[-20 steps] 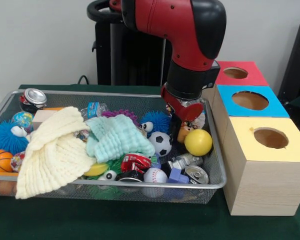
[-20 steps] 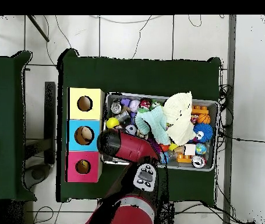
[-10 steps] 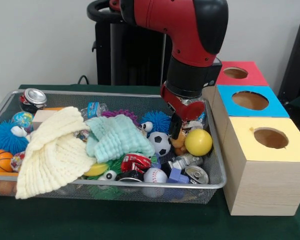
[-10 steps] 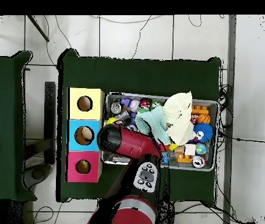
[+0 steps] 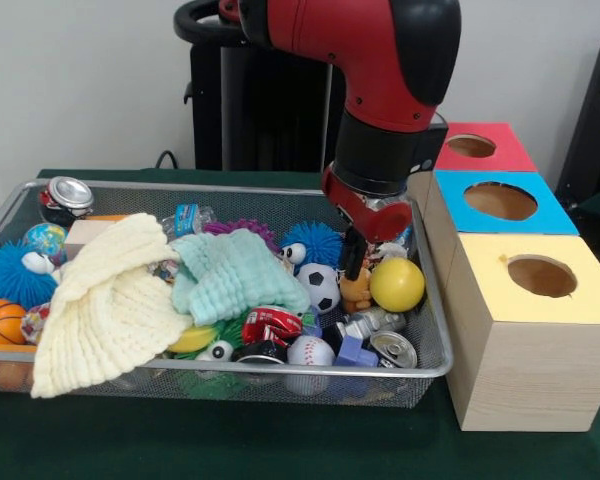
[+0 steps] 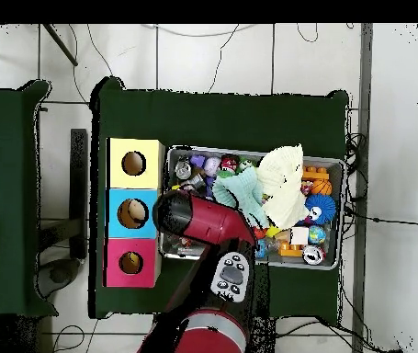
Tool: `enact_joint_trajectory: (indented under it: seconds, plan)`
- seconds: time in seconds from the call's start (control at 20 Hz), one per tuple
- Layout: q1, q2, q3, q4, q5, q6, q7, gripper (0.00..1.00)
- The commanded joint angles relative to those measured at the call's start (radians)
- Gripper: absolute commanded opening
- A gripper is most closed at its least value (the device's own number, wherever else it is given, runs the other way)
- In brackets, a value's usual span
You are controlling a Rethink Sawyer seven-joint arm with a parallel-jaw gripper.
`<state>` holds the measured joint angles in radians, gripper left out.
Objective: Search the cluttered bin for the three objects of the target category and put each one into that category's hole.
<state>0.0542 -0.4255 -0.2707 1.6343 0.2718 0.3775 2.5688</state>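
Wire-mesh metal bin (image 5: 432, 330); knitted cream cloth (image 5: 105, 300) and nubbly mint cloth (image 5: 235, 275), both matt; shiny metal cans (image 5: 392, 348); smooth, glossy yellow ball (image 5: 397, 284); bare-wood boxes (image 5: 510, 370) with matt coloured tops; glossy red plastic arm shell (image 5: 365, 55).

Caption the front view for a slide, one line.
Sawyer's gripper reaches into the cluttered wire bin beside a yellow ball, with three holed boxes alongside.
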Motion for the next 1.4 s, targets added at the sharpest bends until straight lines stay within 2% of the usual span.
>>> enact_joint_trajectory:
  seconds: [0.05, 0.15, 0.7, 1.2, 1.4]
  plan:
    - [-0.014, -0.008, 0.024, -0.06, 0.004, 0.104, 0.087, 0.0]
    - [-0.011, -0.007, 0.02, -0.062, 0.002, 0.108, 0.089, 0.0]
    - [0.027, -0.061, -0.028, -0.074, -0.015, 0.266, 0.1, 0.0]
    - [0.048, -0.084, -0.049, -0.078, -0.023, 0.314, 0.097, 0.0]
    - [0.046, -0.094, -0.046, -0.063, -0.023, 0.3, 0.088, 0.0]
